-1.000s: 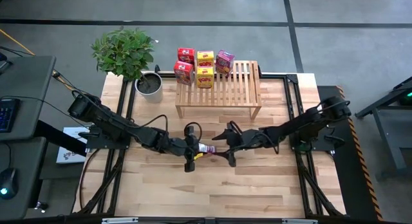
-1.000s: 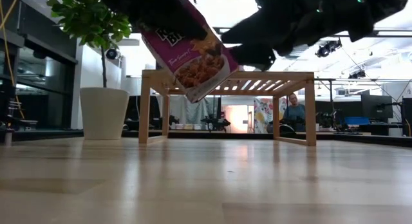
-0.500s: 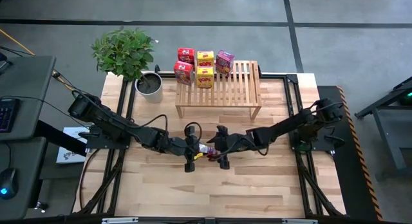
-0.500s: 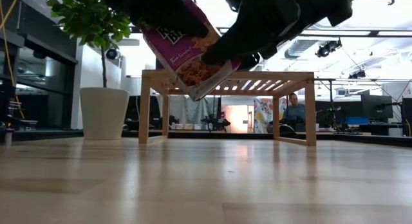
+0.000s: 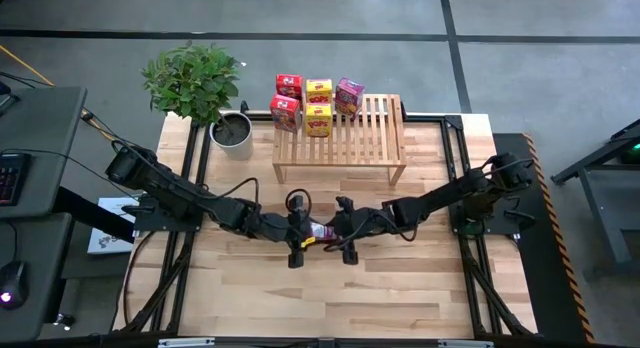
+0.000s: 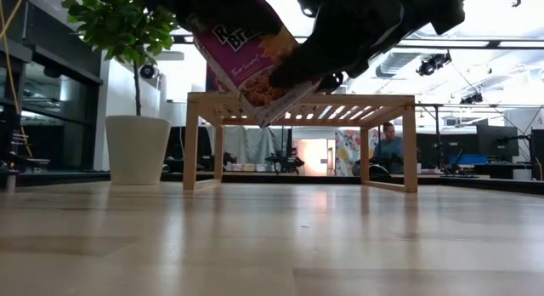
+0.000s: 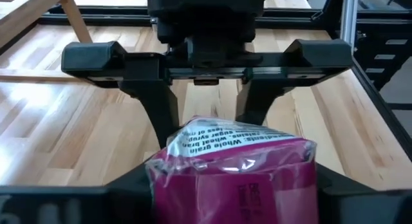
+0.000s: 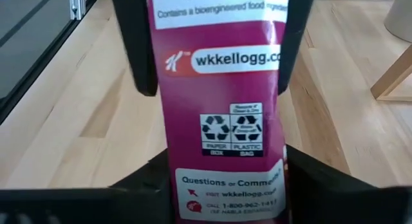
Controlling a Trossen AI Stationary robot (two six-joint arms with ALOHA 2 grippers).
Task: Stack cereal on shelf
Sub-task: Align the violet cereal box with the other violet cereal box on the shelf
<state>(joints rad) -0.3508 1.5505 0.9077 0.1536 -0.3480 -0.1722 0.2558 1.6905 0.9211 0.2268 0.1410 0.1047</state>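
**Sixth cereal box mid-handover above the table; five already on the shelf**

I have both arms meeting over the middle of the table (image 5: 400,288), in front of the shelf (image 5: 385,128). Between them hangs a pink box (image 5: 321,231), lifted clear of the wood and tilted, as the low view shows (image 6: 255,62).

The left pincer (image 5: 297,231) has a finger on each side of one end of the box. The right pincer (image 5: 343,231) has its fingers on either side of the other end. In the right wrist view the dark fingers (image 8: 132,44) of the left arm sit against the box's narrow edges, and the left wrist view shows the right arm's fingers (image 7: 158,114) bracketing the far end. Both appear to touch the box, but I cannot tell which pincer is truly clamped and which is slack; I judge this a handover from one arm to the other.

Progress: five boxes stand on the shelf from its left end to just past the middle, two red (image 5: 288,86), two yellow (image 5: 318,91) and one pink (image 5: 349,96), in two rows. The rest of the shelf is bare slats. A potted plant (image 5: 195,83) stands just left of the shelf.

What is left, in my judgement: finish the handover, carry this last box to the shelf and set it by the other pink one.
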